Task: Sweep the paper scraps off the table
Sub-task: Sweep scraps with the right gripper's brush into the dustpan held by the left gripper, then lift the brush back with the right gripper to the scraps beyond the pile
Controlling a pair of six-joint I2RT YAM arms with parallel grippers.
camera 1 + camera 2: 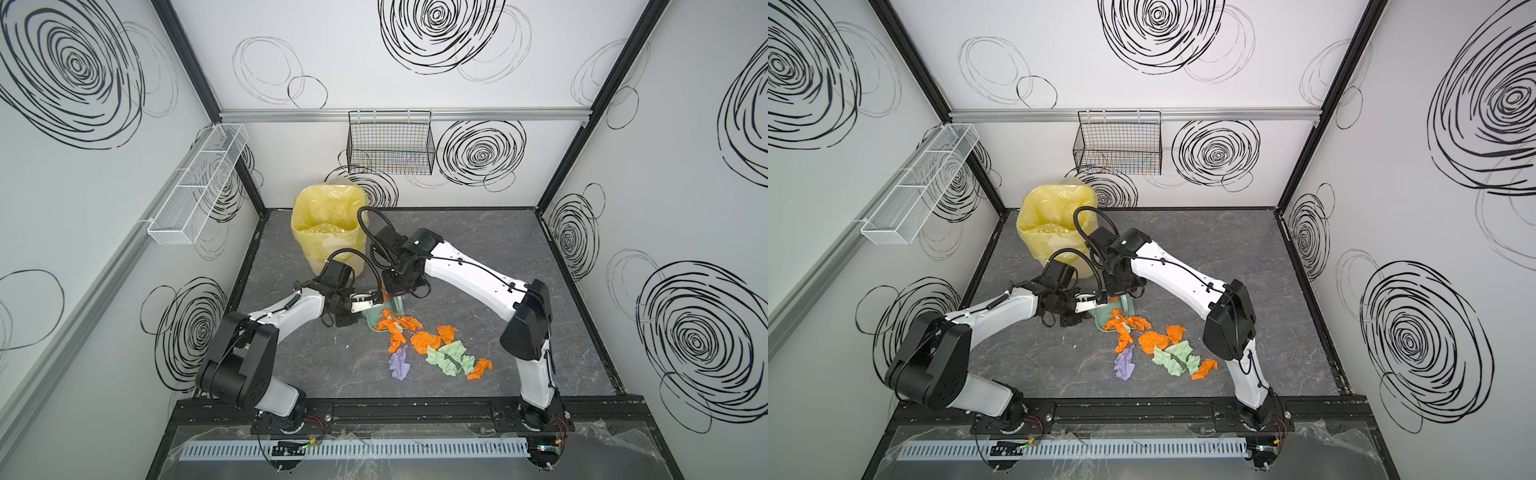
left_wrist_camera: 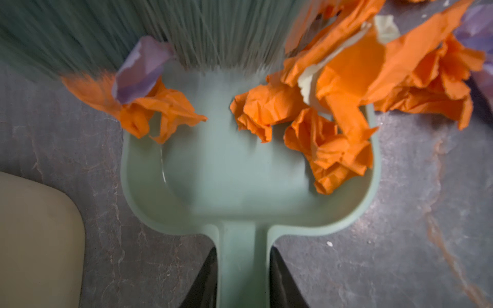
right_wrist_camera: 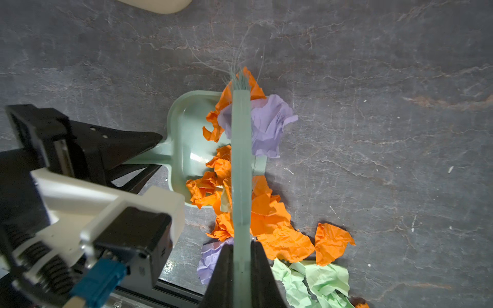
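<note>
Orange paper scraps (image 1: 426, 341), pale green ones (image 1: 451, 355) and a lilac one (image 1: 400, 363) lie in a loose heap mid-table (image 1: 478, 241) in both top views (image 1: 1154, 340). My left gripper (image 2: 244, 280) is shut on the handle of the teal dustpan (image 2: 226, 165), which lies flat and holds several orange scraps (image 2: 330, 149). My right gripper (image 3: 241, 266) is shut on the teal brush (image 3: 241, 160). Its bristles (image 2: 186, 32) stand at the pan's mouth with a lilac scrap (image 2: 138, 72) against them. More scraps (image 3: 280, 234) lie behind the brush.
A bin with a yellow liner (image 1: 328, 228) stands at the back left, just behind the left wrist. Its base (image 2: 34, 240) is near the pan. A black wire basket (image 1: 390, 143) and a white one (image 1: 195, 183) hang on the walls.
</note>
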